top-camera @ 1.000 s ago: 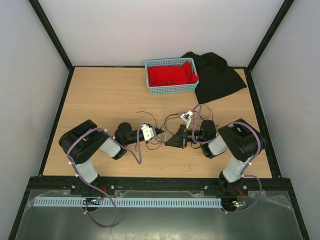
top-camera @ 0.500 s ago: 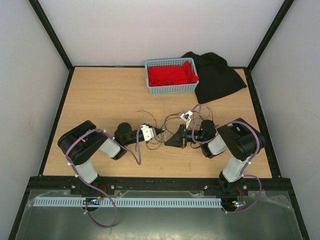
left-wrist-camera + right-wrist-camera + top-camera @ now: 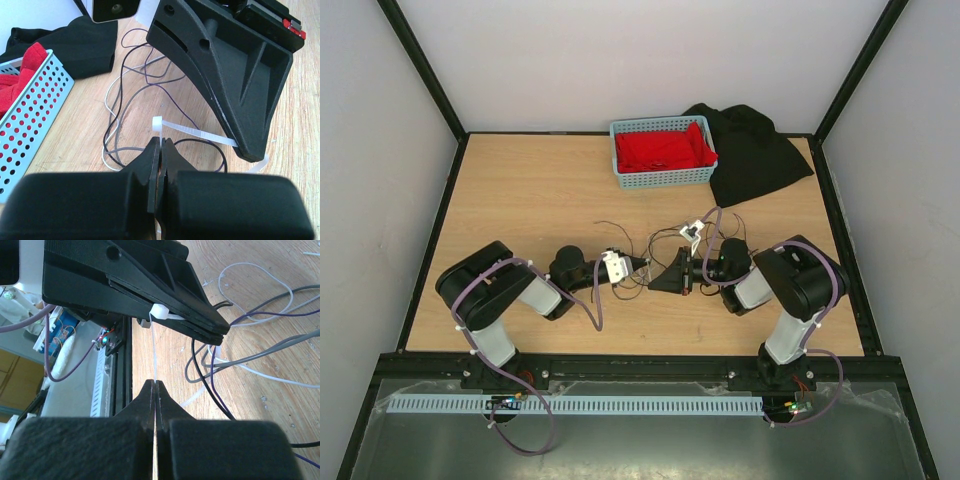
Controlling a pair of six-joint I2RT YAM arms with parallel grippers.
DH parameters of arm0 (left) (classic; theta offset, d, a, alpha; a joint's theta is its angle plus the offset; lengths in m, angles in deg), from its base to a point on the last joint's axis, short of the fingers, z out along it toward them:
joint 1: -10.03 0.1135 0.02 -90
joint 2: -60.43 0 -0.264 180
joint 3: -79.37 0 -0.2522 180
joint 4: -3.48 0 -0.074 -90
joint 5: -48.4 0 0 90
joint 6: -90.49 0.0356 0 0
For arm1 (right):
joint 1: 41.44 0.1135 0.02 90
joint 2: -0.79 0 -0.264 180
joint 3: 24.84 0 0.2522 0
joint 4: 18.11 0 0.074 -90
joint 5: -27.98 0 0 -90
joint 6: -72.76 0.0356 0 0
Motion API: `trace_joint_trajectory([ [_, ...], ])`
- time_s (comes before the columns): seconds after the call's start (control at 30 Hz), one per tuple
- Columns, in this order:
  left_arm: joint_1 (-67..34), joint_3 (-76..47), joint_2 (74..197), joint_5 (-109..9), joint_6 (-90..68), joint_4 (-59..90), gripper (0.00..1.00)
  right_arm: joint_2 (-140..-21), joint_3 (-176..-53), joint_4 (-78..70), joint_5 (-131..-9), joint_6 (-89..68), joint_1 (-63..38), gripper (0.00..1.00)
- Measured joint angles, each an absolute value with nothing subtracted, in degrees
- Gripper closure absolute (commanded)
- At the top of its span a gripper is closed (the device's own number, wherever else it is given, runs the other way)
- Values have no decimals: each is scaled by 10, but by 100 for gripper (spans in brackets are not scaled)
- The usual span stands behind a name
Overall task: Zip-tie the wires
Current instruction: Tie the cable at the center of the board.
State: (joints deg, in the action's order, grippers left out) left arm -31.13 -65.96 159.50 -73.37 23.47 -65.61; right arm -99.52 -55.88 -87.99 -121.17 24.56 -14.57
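Note:
The wires (image 3: 665, 240) lie as thin dark, grey and white loops on the wooden table between the two arms; they also show in the left wrist view (image 3: 131, 95) and the right wrist view (image 3: 240, 352). A white zip tie (image 3: 200, 134) stretches between the grippers. My left gripper (image 3: 161, 140) (image 3: 642, 264) is shut on the tie just behind its square head (image 3: 157, 122). My right gripper (image 3: 155, 383) (image 3: 655, 286) is shut on the thin strap (image 3: 153, 350). The strap runs up to the head at the left gripper's fingers (image 3: 190, 315). Whether the tie circles the wires, I cannot tell.
A blue perforated basket (image 3: 665, 178) with red cloth (image 3: 660, 150) stands at the back, its wall also showing in the left wrist view (image 3: 35, 115). A black cloth (image 3: 755, 155) lies to its right. Black frame rails run along the table's near edge (image 3: 640, 365).
The right gripper has edged slightly away from the near edge. Both grippers stay shut on the zip tie, and the wires have barely shifted.

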Motion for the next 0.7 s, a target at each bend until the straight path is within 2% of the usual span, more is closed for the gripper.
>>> trace_joint_trajectory([
  [0.7,-314,-663,1590,-724,239,-656,100,-1001,-562,-864,-1209,236,-145,100],
])
